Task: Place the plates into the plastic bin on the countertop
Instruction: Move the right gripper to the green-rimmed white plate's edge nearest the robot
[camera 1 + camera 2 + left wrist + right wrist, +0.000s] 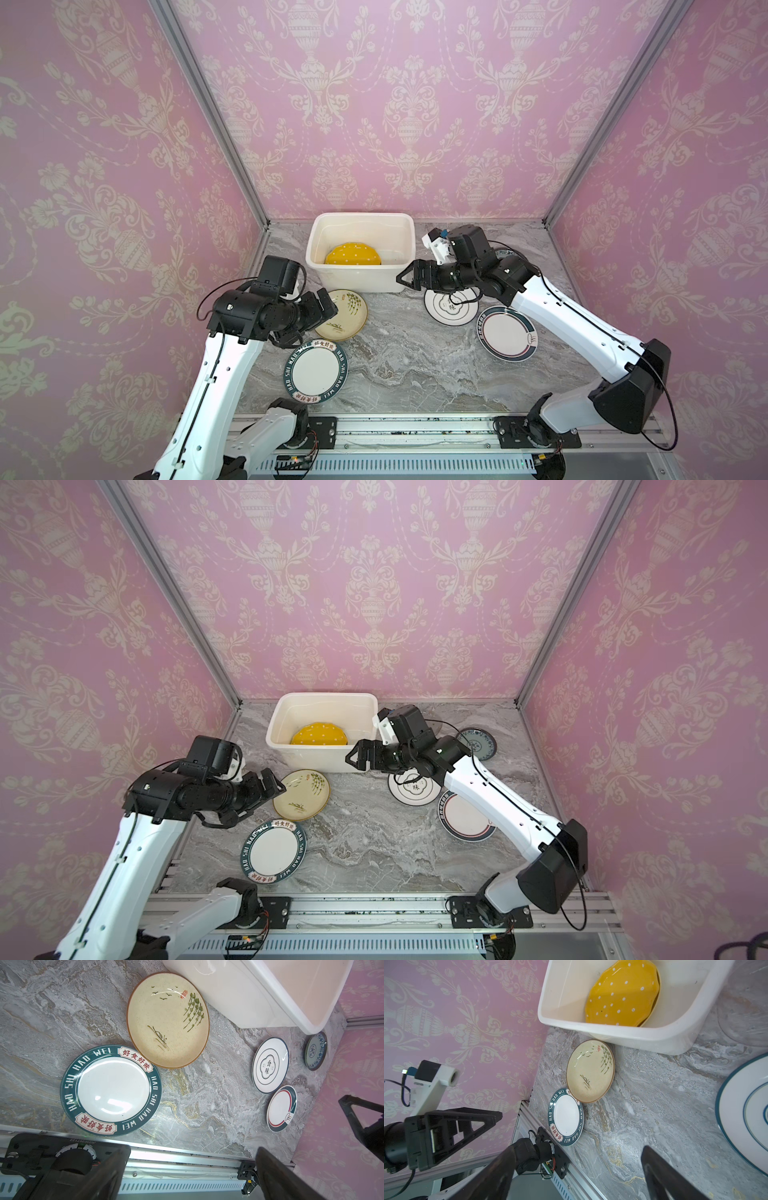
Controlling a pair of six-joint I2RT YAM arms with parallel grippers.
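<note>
"Plates first: where do they lie?"

"One yellow scalloped plate with white dots lies inside the deep white rectangular plastic bin. It rests on a pale yellow plate whose edge only just shows. The others are out on the grey marble-patterned worktop. A round cream plate painted with green sprigs sits just before the bin's front wall, towards its left corner. A white plate with a dark green lettered rim lies farther from the bin. It is touching or all but touching the cream one; I cannot tell which. Before the bin's front right corner lies a white plate with thin dark rings and a lettered emblem. Just beside that, farther from the bin, lies a white plate with a dark and red rim. A small blue-patterned plate lies to the bin's right."

"And your hands?"

"My left hand hangs above the worktop off the bin's front left corner, by the cream plate's edge. Its fingers are wide apart and grip nothing. My right hand hovers by the bin's front right corner, fingers apart too, empty."
</note>
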